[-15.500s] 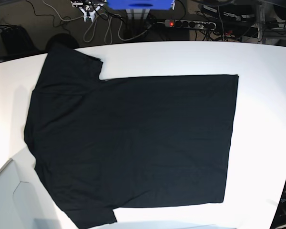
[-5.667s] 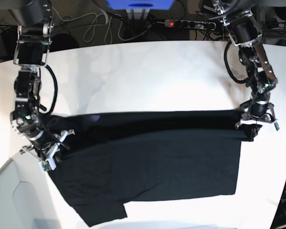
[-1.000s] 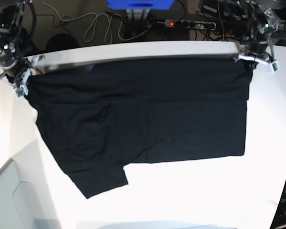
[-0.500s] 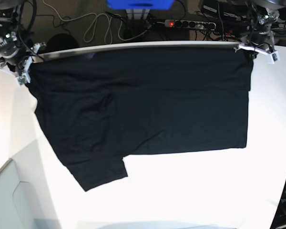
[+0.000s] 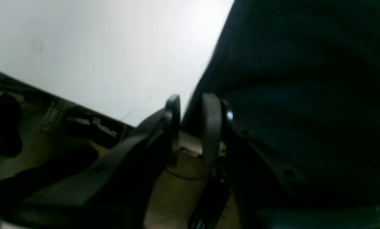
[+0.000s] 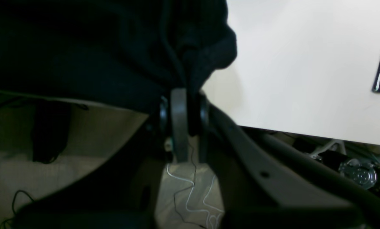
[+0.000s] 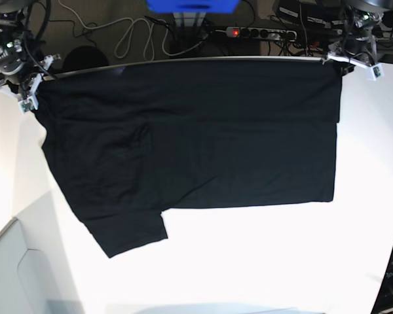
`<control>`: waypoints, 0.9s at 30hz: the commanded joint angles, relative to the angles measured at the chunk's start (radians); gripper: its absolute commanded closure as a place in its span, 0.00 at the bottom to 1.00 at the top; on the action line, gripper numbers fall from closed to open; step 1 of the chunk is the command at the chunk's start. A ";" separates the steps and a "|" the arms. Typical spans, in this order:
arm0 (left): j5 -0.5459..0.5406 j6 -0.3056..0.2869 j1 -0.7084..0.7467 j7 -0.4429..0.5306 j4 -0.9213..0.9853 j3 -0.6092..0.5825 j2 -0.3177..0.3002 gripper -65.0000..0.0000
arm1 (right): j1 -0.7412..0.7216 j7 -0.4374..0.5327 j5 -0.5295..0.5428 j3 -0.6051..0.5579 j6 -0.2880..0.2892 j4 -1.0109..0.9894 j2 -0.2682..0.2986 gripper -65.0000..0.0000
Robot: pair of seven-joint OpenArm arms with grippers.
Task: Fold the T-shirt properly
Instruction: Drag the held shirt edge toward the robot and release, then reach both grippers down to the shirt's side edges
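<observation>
Left gripper [image 5: 191, 127]: dark matte curved fingers, round screw heads on the linkage. Right gripper [image 6: 186, 127]: same black build, grey pad; white brackets on both wrists

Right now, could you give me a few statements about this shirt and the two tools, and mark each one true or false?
1. The T-shirt lies spread on the white table. True.
2. The side facing up shows an orange sun print. False: only plain black cloth shows.
3. The right tool is pinching a bunch of the shirt's cloth. True.
4. The left tool is clamped tight on the cloth. False: a gap shows between its jaws, at the shirt's edge.
5. Both tools are at the table's far edge, at opposite ends of the shirt. True.
6. A sleeve points toward the far edge. False: the visible sleeve points toward the near edge.
</observation>
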State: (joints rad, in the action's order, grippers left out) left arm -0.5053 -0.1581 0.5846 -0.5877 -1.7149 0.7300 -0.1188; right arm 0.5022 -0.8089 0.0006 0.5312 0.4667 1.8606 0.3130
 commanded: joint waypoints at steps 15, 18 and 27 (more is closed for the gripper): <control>-0.074 0.001 0.016 0.019 -0.021 0.116 0.014 0.81 | -0.010 0.013 -0.003 0.014 -0.003 0.018 0.018 0.34; -0.109 0.001 0.015 0.018 -0.021 0.150 0.008 0.74 | -0.018 0.015 -0.004 0.014 -0.003 0.018 0.018 0.34; -0.114 0.001 -0.042 0.019 -0.061 0.156 -0.040 0.41 | -0.115 0.007 -0.081 0.010 -0.003 0.087 0.013 0.34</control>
State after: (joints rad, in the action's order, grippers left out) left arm -0.6136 -0.1547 0.5362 -0.5873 -1.7592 0.8791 -0.1452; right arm 0.3927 -0.8162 -0.0784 0.5354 0.4667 1.9301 0.3103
